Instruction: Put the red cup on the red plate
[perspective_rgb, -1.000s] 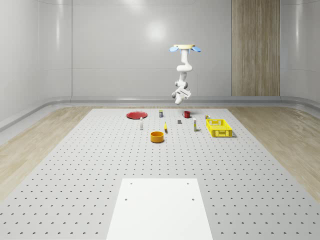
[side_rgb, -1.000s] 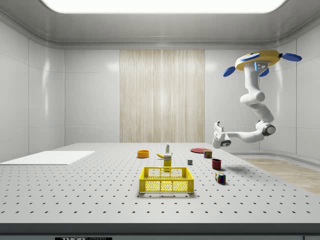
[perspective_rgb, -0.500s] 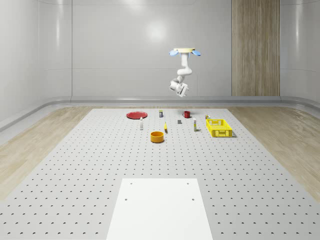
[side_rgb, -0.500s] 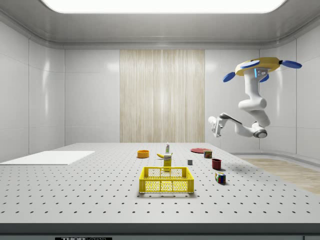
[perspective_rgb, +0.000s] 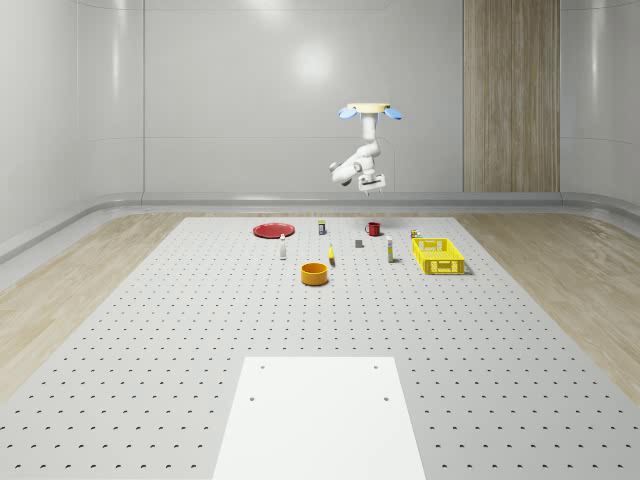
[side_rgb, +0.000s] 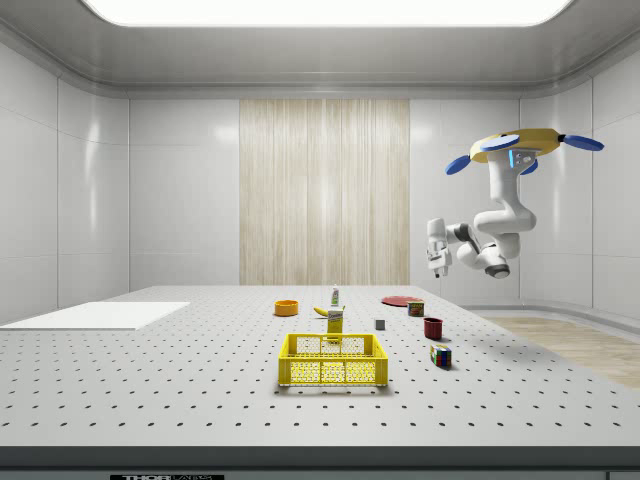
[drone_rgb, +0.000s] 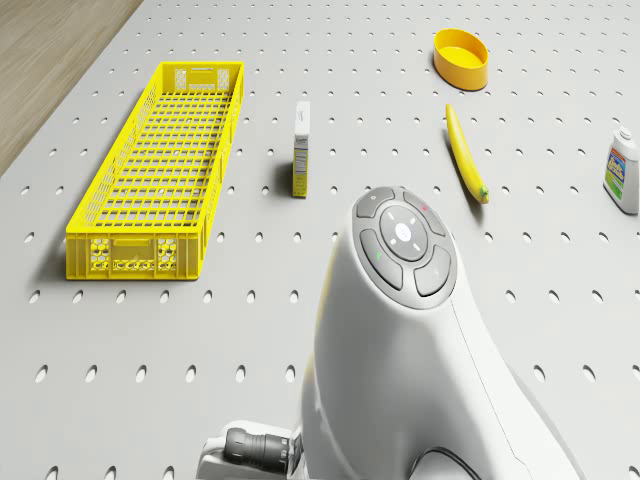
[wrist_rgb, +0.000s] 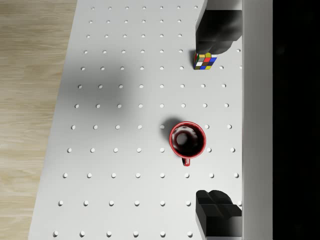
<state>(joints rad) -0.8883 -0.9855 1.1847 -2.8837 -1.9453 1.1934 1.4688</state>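
Since a second ago the arm has folded up: the wrist rose from low beside the cup to a raised, downward-pointing pose, while the drone (perspective_rgb: 368, 110) still hovers over the far end of the perforated grey table (perspective_rgb: 200, 330). The jaws (side_rgb: 437, 262) now hang well above the small red cup with a side handle (wrist_rgb: 187, 139), released, both fingertips (wrist_rgb: 216, 210) spread wide with the cup upright on the table between them, nearer one side. The flat round red plate (perspective_rgb: 272, 231) lies well apart, toward the whole-scene view's left. Step in hand, as I judge: descent for the grasp. To do it well, centre the jaws over the rim first, then descend straight; turn the wrist so the pads close across the bowl and miss the handle, which points at one fingertip. Hard to make out: one edge of the wrist view is blacked out; the multicoloured puzzle cube (wrist_rgb: 205, 60) is partly tucked behind the other fingertip; in the drone view the white arm link (drone_rgb: 420, 340) covers the ground where the cup should be.
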